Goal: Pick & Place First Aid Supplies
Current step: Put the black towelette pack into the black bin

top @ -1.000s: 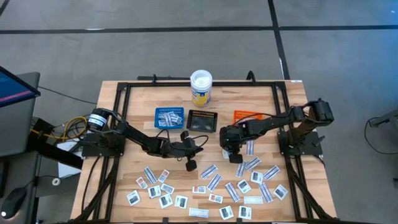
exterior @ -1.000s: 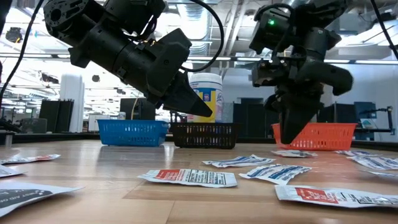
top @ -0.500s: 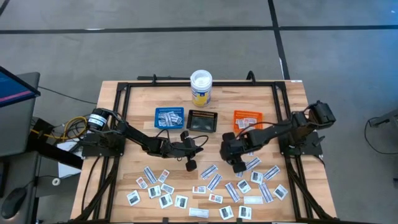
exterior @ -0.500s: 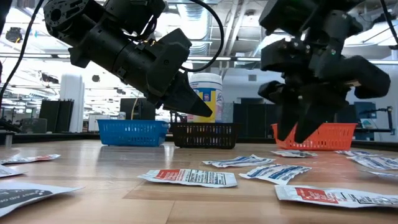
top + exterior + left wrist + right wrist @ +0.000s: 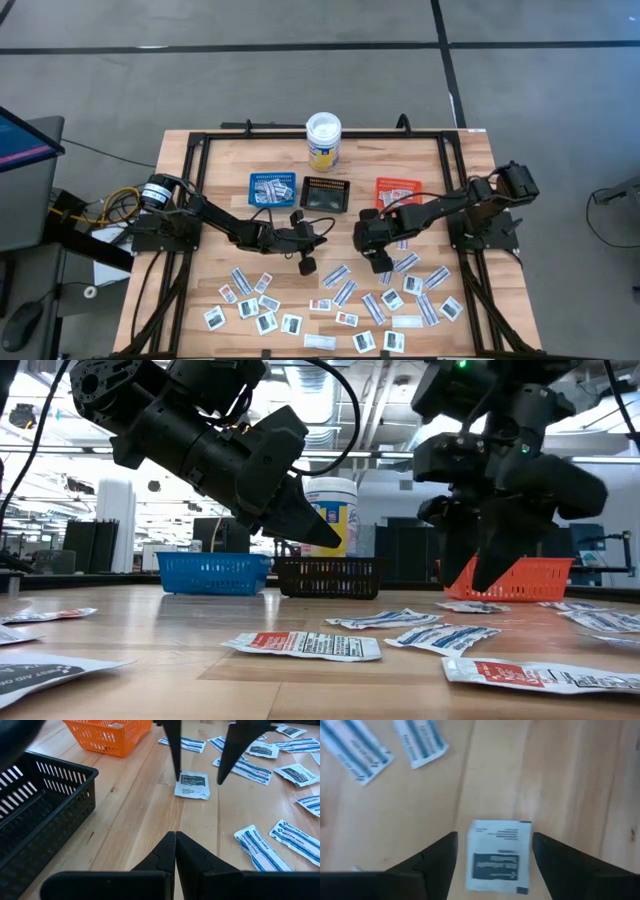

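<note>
Right hand (image 5: 492,852) spread wide over a packet (image 5: 497,856) near the orange tray (image 5: 397,190); left hand (image 5: 175,851) clenched, idle. Packet looks thin, light, floppy: we pinch across its edges.

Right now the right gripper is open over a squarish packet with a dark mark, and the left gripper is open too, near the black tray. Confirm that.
Not quite: the left gripper is shut, its fingertips pressed together in the left wrist view, near the black tray. The rest holds: the right gripper is open over the squarish packet with a dark mark.
</note>
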Action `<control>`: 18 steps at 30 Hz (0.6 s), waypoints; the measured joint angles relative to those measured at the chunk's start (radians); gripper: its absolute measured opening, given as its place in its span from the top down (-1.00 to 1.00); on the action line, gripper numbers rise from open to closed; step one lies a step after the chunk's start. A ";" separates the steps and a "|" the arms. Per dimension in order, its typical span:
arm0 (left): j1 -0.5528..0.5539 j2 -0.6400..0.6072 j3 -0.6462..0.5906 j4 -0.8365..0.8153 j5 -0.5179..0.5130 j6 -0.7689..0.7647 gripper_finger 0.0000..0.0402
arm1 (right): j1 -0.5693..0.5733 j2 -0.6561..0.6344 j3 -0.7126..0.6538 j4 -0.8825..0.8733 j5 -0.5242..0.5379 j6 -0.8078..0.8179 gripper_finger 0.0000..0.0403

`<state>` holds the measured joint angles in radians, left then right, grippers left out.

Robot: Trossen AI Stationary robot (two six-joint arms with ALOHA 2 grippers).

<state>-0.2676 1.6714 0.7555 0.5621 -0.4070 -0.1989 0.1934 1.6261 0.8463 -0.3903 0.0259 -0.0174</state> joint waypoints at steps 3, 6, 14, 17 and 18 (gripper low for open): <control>0.000 0.000 0.000 0.000 0.000 0.000 0.94 | -0.013 0.021 -0.001 -0.003 0.001 0.001 -0.24; 0.000 0.000 0.000 0.000 0.000 0.000 0.94 | -0.019 0.062 0.001 0.010 -0.005 -0.005 -0.24; 0.000 0.000 0.000 0.002 0.000 0.000 0.94 | -0.036 0.145 0.007 0.005 -0.013 -0.016 -0.24; 0.000 0.000 0.000 0.004 0.000 0.000 0.94 | -0.038 0.145 0.007 0.006 -0.012 -0.016 -0.24; 0.000 0.000 0.000 0.003 0.000 0.000 0.94 | -0.038 0.145 0.008 0.005 -0.013 -0.016 -0.24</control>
<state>-0.2679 1.6714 0.7559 0.5654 -0.4072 -0.1989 0.1555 1.7706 0.8538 -0.3850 0.0133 -0.0336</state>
